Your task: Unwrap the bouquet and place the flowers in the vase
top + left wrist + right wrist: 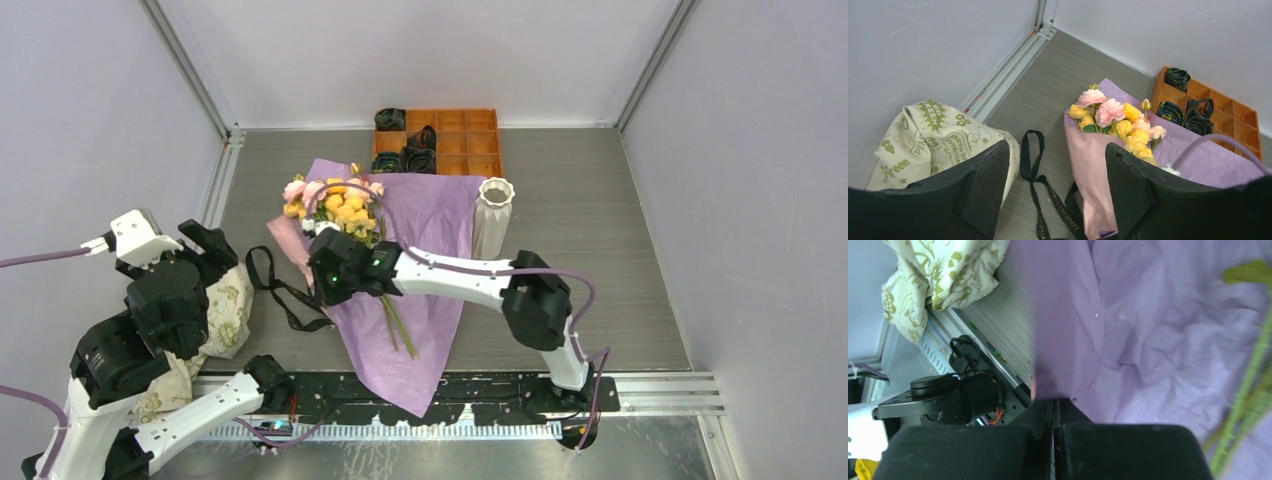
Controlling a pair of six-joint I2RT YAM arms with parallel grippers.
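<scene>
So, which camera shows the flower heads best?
The left wrist view: the flower heads are close, sharp and unobstructed. The top view shows them small and from above; the right wrist view shows only green stems.

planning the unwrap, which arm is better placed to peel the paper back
Right: the right gripper is shut on the paper beside the stems; left gripper hangs open by the cloth.

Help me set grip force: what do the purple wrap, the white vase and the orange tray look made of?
The purple wrap looks like thin matte paper: it creases and folds softly. The white vase, ribbed and stiff, is probably ceramic, perhaps plastic. The orange tray, with rigid thin dividers, is likely plastic or painted wood.
</scene>
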